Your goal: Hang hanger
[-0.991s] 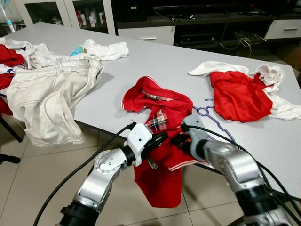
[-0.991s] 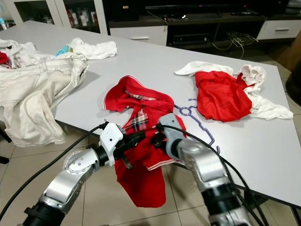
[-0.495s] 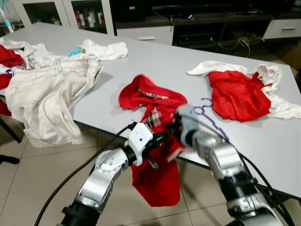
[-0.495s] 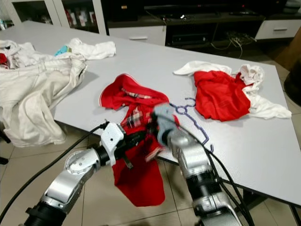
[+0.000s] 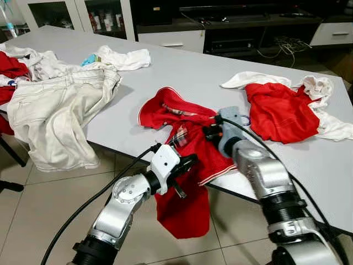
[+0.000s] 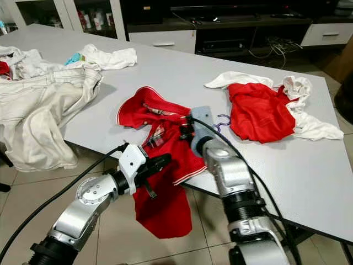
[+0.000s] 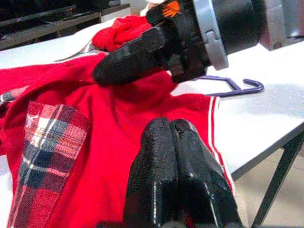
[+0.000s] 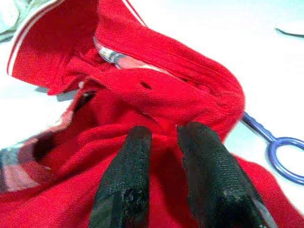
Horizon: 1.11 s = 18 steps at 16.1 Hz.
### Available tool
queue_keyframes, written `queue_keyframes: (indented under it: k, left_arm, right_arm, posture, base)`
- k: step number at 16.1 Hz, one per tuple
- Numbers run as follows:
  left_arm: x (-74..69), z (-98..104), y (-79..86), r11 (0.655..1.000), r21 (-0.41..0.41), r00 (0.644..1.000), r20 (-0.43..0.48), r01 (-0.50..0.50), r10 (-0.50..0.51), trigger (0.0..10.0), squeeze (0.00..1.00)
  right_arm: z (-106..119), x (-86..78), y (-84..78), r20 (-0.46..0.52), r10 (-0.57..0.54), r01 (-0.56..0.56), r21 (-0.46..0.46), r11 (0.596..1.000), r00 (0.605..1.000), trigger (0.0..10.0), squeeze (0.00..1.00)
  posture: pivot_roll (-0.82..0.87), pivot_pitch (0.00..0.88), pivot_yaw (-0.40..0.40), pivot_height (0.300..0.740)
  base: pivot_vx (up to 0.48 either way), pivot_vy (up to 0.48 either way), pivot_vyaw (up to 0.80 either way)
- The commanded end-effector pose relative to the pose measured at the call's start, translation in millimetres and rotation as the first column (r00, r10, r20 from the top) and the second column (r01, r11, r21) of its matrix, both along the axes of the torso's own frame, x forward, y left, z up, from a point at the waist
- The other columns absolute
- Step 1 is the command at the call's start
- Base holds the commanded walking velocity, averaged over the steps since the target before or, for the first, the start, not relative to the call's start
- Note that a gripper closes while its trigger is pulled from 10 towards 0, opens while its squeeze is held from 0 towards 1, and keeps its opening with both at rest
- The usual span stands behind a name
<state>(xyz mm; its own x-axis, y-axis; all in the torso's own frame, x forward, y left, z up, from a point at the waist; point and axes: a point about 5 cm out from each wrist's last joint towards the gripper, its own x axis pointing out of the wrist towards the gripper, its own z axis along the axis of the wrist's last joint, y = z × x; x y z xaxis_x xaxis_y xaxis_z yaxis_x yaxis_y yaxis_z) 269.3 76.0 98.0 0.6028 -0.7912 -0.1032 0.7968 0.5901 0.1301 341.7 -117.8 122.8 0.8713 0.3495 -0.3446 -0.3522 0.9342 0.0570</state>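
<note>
1. We see our right gripper (image 8: 164, 178) over the red shirt (image 5: 187, 165) near its collar, fingers only narrowly parted with a thin gap, gripping nothing.
2. Our left gripper (image 7: 173, 156) has its fingers pressed together, hovering by the shirt's lower part, which hangs off the table (image 5: 182, 77) edge; whether cloth is pinched we cannot tell.
3. The purple hanger (image 7: 237, 88) lies on the table just beside the shirt, partly under it, its hook poking out.
4. Farther right lies another red garment (image 5: 278, 113) on white cloth; at left, beige trousers (image 5: 52, 118).
</note>
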Motion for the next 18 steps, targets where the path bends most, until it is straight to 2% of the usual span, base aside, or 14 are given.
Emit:
queue_keyframes:
  k: [1, 4, 5, 8, 12, 18]
  left_arm:
    - [2.3, 0.4, 0.5, 1.0, 0.011, 1.0, 0.002, -0.002, 0.002, 10.0, 0.0]
    - [2.3, 0.5, -0.2, 1.0, 0.012, 1.0, 0.002, 0.002, -0.002, 10.0, 0.0]
    - [2.6, 0.6, -0.8, 1.0, 0.011, 1.0, 0.002, 0.003, -0.003, 10.0, 0.0]
    - [2.1, 0.5, -1.9, 1.0, 0.01, 1.0, 0.0, 0.007, -0.007, 10.0, 0.0]
    - [3.2, 0.8, -2.7, 1.0, 0.011, 1.0, 0.001, 0.011, -0.011, 10.0, 0.0]
    - [4.5, 1.5, -1.4, 1.0, 0.015, 1.0, 0.004, 0.011, -0.011, 10.0, 0.0]
  right_arm:
    - [5.4, -1.5, -8.3, 0.008, -0.004, 0.004, 0.007, 1.0, 1.0, 10.0, 0.0]
    - [12.5, -4.6, -30.2, 0.024, -0.037, 0.037, -0.027, 0.999, 0.999, 10.0, 0.0]
    - [16.0, -5.6, -45.1, 0.033, -0.089, 0.09, -0.039, 0.995, 0.996, 10.0, 0.0]
    - [9.4, -13.8, -73.2, 0.004, -0.191, 0.19, -0.109, 0.976, 0.982, 10.0, 0.0]
    - [-12.9, -25.8, -79.8, -0.048, -0.224, 0.213, -0.172, 0.962, 0.973, 10.0, 0.0]
    - [-31.1, -29.3, -85.0, -0.084, -0.275, 0.255, -0.2, 0.946, 0.958, 10.0, 0.0]
  posture:
    - [-0.13, 0.0, 0.014, 0.74]
    - [-0.14, 0.0, 0.016, 0.74]
    - [-0.14, 0.0, 0.016, 0.74]
    - [-0.15, 0.0, 0.018, 0.74]
    - [-0.15, 0.0, 0.023, 0.74]
    - [-0.15, 0.0, 0.029, 0.74]
  base:
    - [0.0, 0.0, 0.0]
    - [0.0, 0.0, 0.0]
    - [0.0, 0.0, 0.0]
    - [0.0, 0.0, 0.0]
    - [0.0, 0.0, 0.0]
    - [0.0, 0.0, 0.0]
